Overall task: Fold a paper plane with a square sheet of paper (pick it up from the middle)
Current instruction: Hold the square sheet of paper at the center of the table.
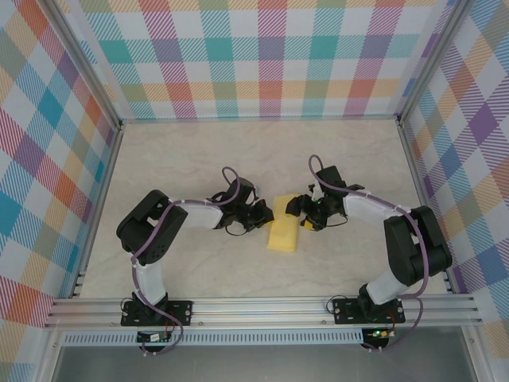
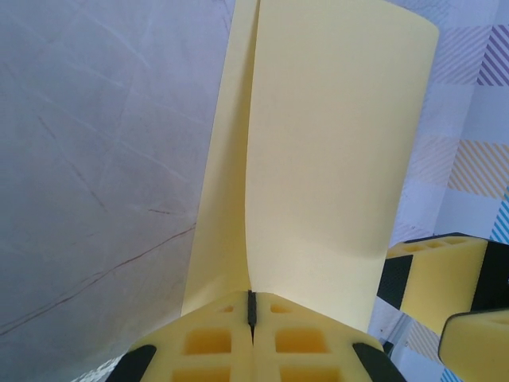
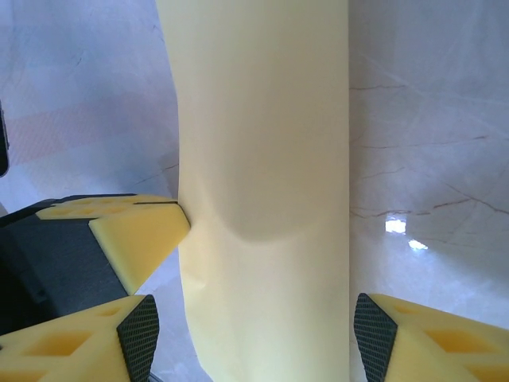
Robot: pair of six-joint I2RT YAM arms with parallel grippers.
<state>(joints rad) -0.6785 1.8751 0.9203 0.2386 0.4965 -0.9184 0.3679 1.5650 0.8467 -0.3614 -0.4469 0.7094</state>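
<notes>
**Left gripper pinching folded yellow sheet, right gripper straddling it**

The sheet of paper [image 1: 285, 232], yellow and doubled over into an oblong, is sitting between the two grippers over the middle of the table [image 1: 199, 159]. The left gripper [image 2: 250, 312] is pressing fully shut on one edge of the sheet, where two layers are parting slightly. The strip caught in its jaws is hidden. The right gripper [image 3: 254, 326] is standing wide apart with a finger [image 3: 137, 334] on either side of the sheet, gripping nothing. Whether either finger is brushing the sheet is hard to judge. In the right wrist view the sheet's ends are running out of frame. From above, whether the sheet is touching the table cannot be told.
</notes>
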